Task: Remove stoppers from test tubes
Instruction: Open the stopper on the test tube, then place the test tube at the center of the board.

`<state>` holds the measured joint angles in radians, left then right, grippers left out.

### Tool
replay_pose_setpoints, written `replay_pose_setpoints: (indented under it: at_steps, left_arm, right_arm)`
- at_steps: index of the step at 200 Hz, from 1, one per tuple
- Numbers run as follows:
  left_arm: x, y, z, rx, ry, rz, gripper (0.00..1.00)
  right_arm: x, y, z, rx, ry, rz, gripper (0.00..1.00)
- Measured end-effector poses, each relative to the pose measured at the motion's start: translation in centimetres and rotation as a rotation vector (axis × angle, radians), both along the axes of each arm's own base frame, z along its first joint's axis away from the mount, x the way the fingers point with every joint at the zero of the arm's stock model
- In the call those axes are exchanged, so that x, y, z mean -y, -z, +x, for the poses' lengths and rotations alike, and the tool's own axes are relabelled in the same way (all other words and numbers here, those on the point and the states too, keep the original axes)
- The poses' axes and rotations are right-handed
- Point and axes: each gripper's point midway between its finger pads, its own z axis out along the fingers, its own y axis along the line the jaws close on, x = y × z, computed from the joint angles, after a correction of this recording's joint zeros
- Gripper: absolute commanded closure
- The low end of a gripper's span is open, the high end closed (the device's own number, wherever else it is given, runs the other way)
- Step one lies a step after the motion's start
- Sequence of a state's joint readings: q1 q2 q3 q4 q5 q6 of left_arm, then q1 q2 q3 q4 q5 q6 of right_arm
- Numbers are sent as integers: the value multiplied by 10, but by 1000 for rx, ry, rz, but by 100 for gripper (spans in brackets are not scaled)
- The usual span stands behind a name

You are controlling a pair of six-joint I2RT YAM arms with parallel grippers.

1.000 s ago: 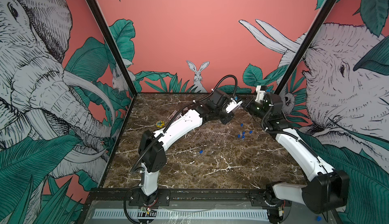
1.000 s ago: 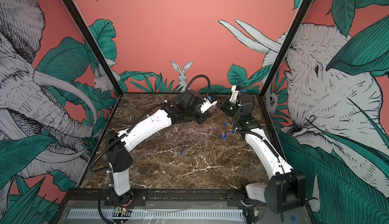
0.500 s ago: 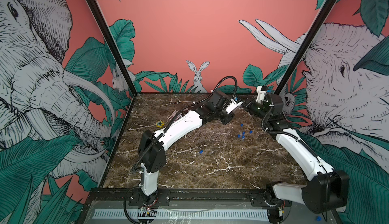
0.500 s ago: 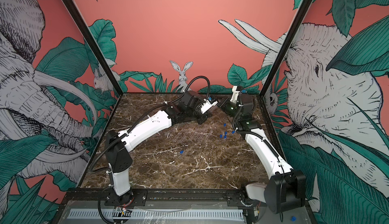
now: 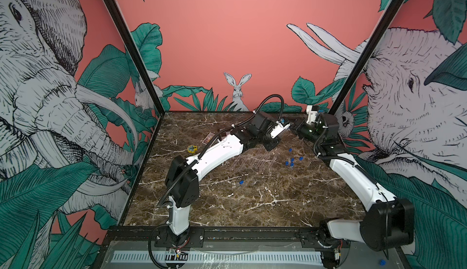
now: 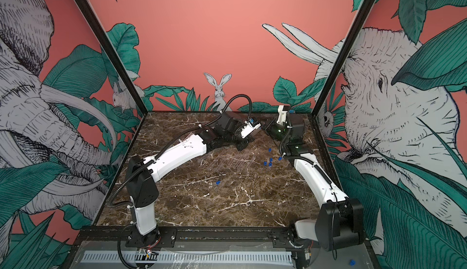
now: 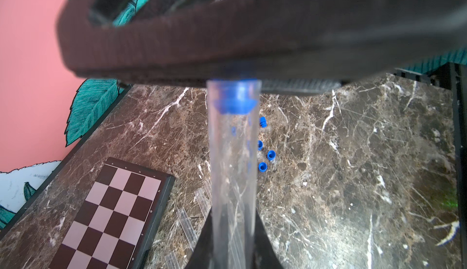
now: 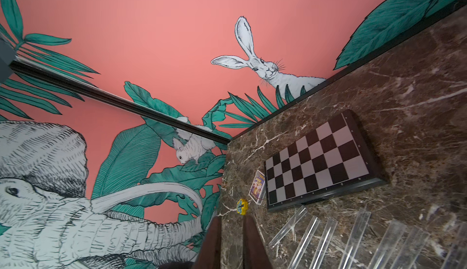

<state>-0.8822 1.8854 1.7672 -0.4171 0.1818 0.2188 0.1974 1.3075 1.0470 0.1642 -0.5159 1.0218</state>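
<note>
Nothing is seen shifted since a second ago: the test tube [image 7: 232, 166] is kept clamped in the left pincer [image 7: 232, 229] above the counter [image 7: 353, 154], its stopper [image 7: 233, 98] still seated. The right pincer [image 8: 231, 219] is held narrowly apart at the stopper's head; whether it grips cannot be told. The pull is judged still owed.

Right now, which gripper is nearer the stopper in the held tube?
Right. The right gripper sits across the stopper in the test tube; the left gripper clamps that tube farther down, away from the stopper.

Loose blue stoppers [image 5: 292, 164] on the marble table [image 5: 252, 204], beside clear test tubes [image 5: 257, 160]
</note>
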Motion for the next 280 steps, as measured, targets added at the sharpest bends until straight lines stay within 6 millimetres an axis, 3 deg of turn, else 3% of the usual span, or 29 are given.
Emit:
replay_pose_setpoints:
  at_steps: [65,138,167,208,255,280]
  left_arm:
    - [-7,-14,-7,-2,9,8,100]
    - [-9,-5,-7,-9,3,28,100]
    - [-13,-1,-3,-4,-18,42,100]
    - [-46,28,7,-41,-99,111,100]
    - [-123,71,22,-125,-277,204,100]
    - [-156,96,23,-173,-372,256,100]
  right_arm:
    - [-1,-22,-8,130,54,-209,100]
    - [17,-35,0,137,107,-112,100]
    - [29,-28,5,116,140,-100,100]
    - [41,4,1,74,172,-201,100]
    - [50,84,-11,-64,175,-311,100]
    - [52,107,-16,-106,172,-336,100]
